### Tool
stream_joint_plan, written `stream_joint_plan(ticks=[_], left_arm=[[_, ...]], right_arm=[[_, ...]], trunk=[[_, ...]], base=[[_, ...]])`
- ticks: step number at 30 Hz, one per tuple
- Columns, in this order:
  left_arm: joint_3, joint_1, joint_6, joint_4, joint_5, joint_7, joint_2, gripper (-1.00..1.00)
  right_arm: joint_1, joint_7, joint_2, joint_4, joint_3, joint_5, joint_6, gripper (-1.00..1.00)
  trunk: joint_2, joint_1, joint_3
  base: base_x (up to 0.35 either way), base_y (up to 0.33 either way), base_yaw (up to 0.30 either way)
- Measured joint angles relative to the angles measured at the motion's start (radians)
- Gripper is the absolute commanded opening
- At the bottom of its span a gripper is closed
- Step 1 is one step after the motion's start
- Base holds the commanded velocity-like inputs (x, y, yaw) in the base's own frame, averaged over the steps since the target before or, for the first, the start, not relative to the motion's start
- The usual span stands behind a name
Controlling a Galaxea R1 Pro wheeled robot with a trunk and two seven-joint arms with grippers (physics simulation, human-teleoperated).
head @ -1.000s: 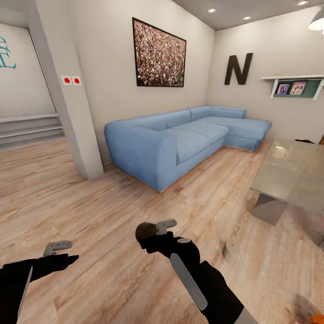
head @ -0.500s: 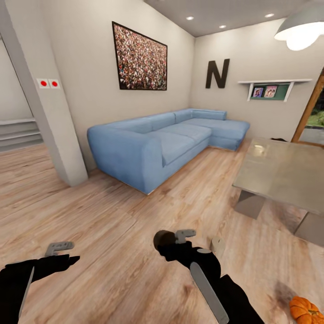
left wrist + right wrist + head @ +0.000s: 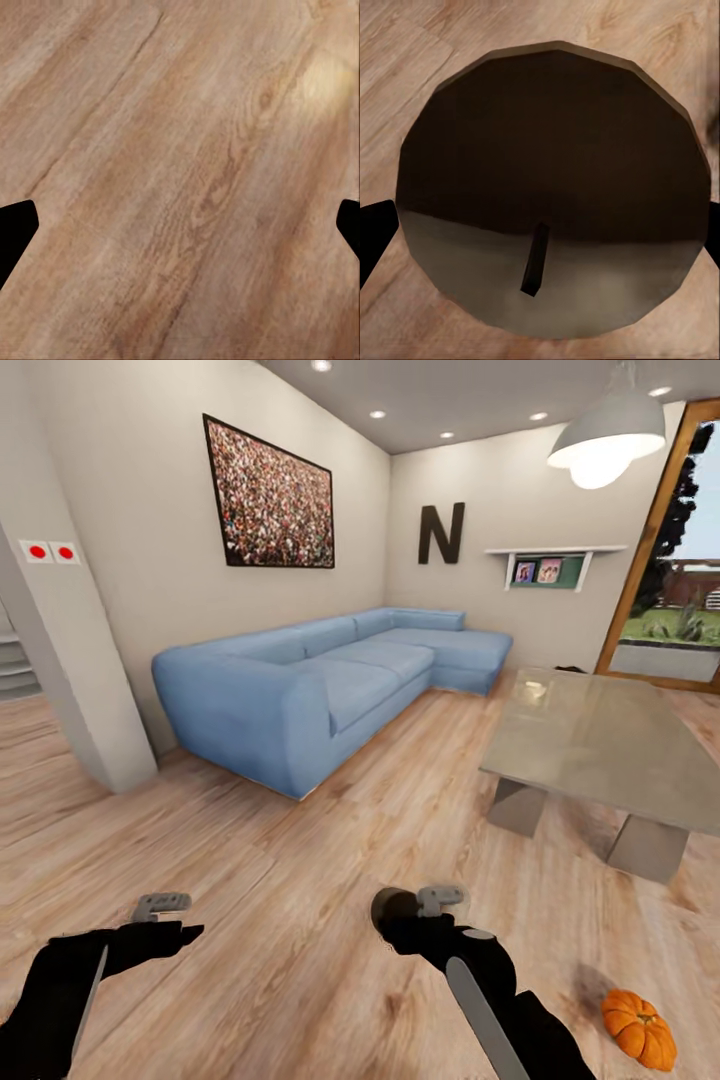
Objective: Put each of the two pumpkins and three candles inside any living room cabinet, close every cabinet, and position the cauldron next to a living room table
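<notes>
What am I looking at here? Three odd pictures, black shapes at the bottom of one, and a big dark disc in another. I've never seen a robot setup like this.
These are simulator renders from a two-armed wheeled robot. The wide picture comes from a camera on its head and looks down over its two black arms into a living room. There you see a blue sofa, a glass-topped table and an orange pumpkin lying on the wood floor.

The other two pictures come from cameras on the wrists, looking along each gripper's fingers. The left gripper is open with bare floor beyond it. The right gripper is closed on a candle. The dark disc is the candle's top, with its wick.
</notes>
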Motion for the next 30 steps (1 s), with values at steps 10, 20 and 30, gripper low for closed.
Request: stream_joint_plan(ticks=[10,20,30], left_arm=[[-0.113,0.0,0.004,-0.114,0.001,-0.001,-0.06,1.0],[-0.127,0.004,-0.01,-0.127,0.005,0.002,-0.083,1.0],[-0.127,0.005,-0.065,-0.073,0.005,0.013,-0.114,1.0]], right_arm=[[0.001,-0.069,-0.003,-0.002,-0.001,-0.004,0.0,-1.0],[0.014,-0.072,-0.029,-0.03,-0.057,0.001,0.0,-1.0],[0.053,-0.072,-0.032,-0.07,-0.126,0.0,-0.001,-1.0]], trunk=[[0.0,0.0,0.012],[0.0,0.0,0.024],[0.0,0.0,0.036]], base=[[0.0,0.0,-0.225],[0.0,0.0,-0.225],[0.0,0.0,-0.225]])
